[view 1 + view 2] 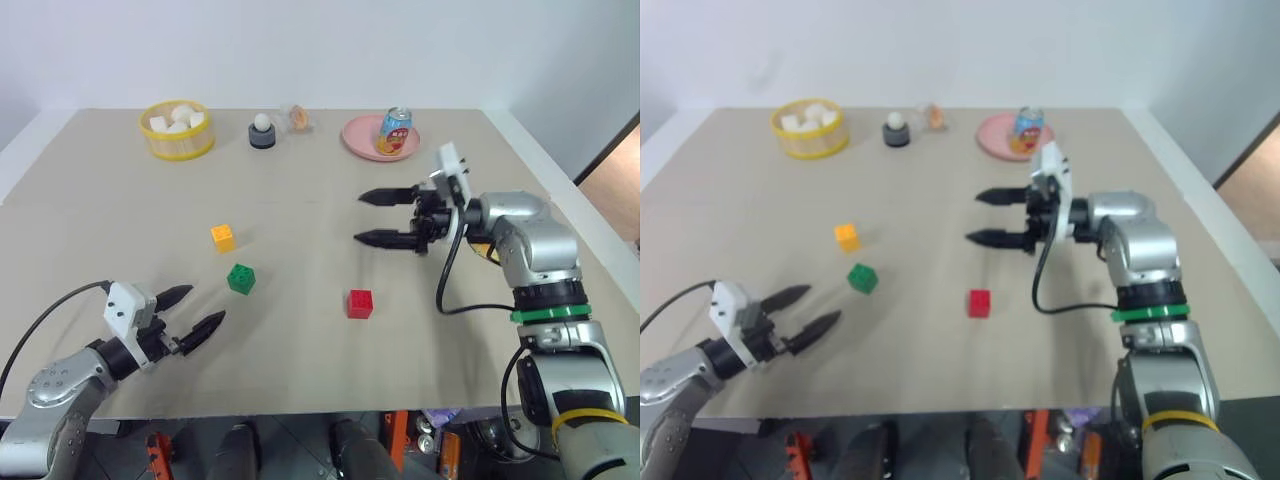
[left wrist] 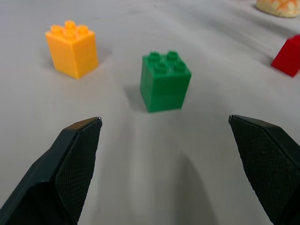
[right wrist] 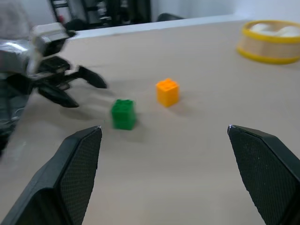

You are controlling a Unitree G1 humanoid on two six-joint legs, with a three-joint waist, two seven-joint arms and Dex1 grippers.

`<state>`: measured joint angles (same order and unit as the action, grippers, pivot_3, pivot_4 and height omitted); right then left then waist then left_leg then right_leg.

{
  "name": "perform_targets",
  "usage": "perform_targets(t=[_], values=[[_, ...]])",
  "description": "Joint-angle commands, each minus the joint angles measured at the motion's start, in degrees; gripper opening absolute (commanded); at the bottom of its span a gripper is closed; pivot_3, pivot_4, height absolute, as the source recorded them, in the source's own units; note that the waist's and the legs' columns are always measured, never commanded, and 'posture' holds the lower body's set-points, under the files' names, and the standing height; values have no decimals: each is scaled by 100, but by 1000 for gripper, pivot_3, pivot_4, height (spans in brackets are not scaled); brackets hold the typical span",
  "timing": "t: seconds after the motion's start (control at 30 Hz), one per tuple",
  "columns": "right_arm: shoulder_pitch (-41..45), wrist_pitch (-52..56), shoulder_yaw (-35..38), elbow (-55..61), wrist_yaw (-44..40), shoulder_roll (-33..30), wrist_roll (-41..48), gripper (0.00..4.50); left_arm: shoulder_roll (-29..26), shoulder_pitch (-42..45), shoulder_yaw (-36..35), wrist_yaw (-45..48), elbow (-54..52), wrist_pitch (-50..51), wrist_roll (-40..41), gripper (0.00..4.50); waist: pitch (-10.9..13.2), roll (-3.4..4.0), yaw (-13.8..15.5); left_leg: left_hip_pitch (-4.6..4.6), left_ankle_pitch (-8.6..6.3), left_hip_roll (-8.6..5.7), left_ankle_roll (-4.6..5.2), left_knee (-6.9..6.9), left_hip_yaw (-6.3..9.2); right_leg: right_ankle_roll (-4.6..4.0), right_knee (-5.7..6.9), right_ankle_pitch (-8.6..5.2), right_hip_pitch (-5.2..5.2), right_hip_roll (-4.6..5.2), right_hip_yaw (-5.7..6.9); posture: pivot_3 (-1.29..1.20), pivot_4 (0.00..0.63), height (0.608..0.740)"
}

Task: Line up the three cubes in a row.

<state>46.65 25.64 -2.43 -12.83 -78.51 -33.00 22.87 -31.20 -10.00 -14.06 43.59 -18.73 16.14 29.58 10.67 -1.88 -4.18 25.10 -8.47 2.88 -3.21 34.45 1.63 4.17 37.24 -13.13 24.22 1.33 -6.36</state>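
Three studded cubes lie apart on the tan table: an orange-yellow cube, a green cube just in front of it, and a red cube further right. My left gripper hovers open at the front left, pointing at the green cube, with the orange-yellow cube behind and the red cube off to the side. My right gripper hangs open above the table, behind and right of the red cube, pointing left with nothing between its fingers.
Along the back edge stand a yellow round basket with white cubes, a small dark stand with a white ball, a wrapped snack and a pink plate bearing a can. The table ends just right of my right arm.
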Motion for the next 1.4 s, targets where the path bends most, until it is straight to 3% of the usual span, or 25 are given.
perform_targets(t=[0.03,0.4,1.2,1.3,1.4], values=[[-356,216,-100,937,16,-80,231,4448,68,29,217,-72,110,-176,-289,4500,0,0,2,-1,0,0,0,0,1,0,0,0,-1,-1,1,0,150,740],[-584,282,-78,1169,283,-61,364,4448,290,882,750,-676,680,0,-991,4500,-2,1,-3,-5,5,0,2,18,0,-4,0,29,-1,0,1,0,150,740],[-581,-48,-228,1010,411,35,243,4448,650,1522,1502,-982,406,1269,-1016,4500,-5,5,108,-4,9,-4,4,26,5,14,0,22,-23,2,4,0,150,740],[-573,-57,-196,969,405,41,251,4500,616,1586,1528,-1002,430,1363,-1072,3715,-5,5,148,-4,8,-4,4,26,6,14,-1,21,-22,2,4,0,150,740],[-581,-88,-201,940,405,47,239,4500,626,1795,1611,-1053,569,1478,-1183,2643,-5,5,161,-3,8,-5,3,25,6,16,-1,17,-23,2,4,0,150,740]])
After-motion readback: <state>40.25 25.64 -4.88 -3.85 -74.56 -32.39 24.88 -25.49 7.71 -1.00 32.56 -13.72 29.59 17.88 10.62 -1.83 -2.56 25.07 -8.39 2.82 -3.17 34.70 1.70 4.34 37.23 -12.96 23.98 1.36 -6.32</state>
